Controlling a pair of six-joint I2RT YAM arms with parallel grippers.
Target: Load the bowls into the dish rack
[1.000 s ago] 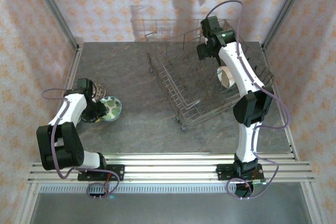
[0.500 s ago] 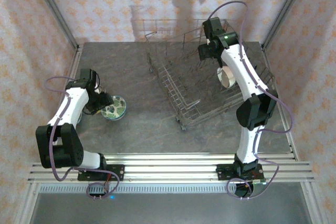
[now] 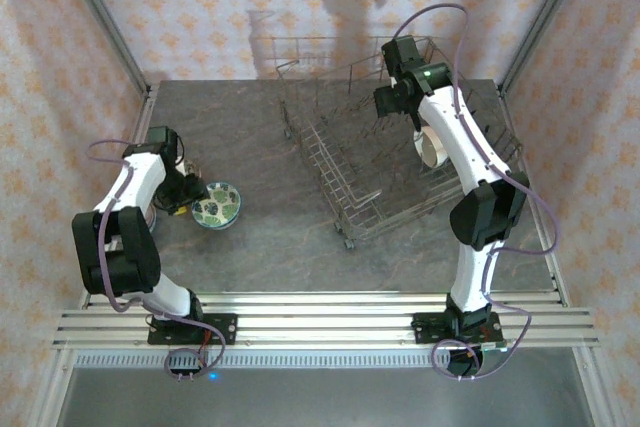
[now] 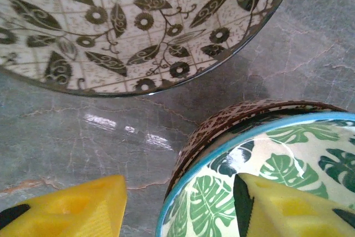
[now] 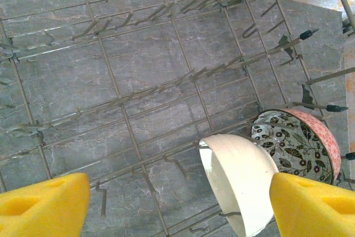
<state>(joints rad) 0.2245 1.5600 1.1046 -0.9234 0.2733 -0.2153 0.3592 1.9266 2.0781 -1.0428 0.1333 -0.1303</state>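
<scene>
Status, both arms.

Left hand (image 3: pixel 188 191) is down low at the left side of the table (image 3: pixel 260 137), at the green-leaf bowl (image 3: pixel 218 205), well apart from the dish rack (image 3: pixel 345 167). In my left wrist view the hand is spread and straddles that bowl's blue rim. One yellow pad (image 4: pixel 288 209) is inside the bowl, the other is outside over bare table. The outer pad is clear of the brown-patterned wall, so there is no pinch and nothing is held. The bowl sits upright on the table. Black-leaf bowl (image 4: pixel 138 26) is just beside it, also upright on the table, with a strip of table showing between the two.

Right hand (image 3: pixel 388 99) hangs above the far part of the dish rack, pointing down into it. It is spread wide, with nothing between the pads. My right wrist view has rows of tines, with grey table showing through the wire floor. Two bowls are loaded there. White bowl (image 5: pixel 238 184) stands on edge between tines. Pink bowl (image 5: pixel 297 142), with a black-leaf pattern inside, is just beside it and also tilted on edge. From above, the white bowl is at the rack's right side. The rack sits skewed on the right half of the table.
</scene>
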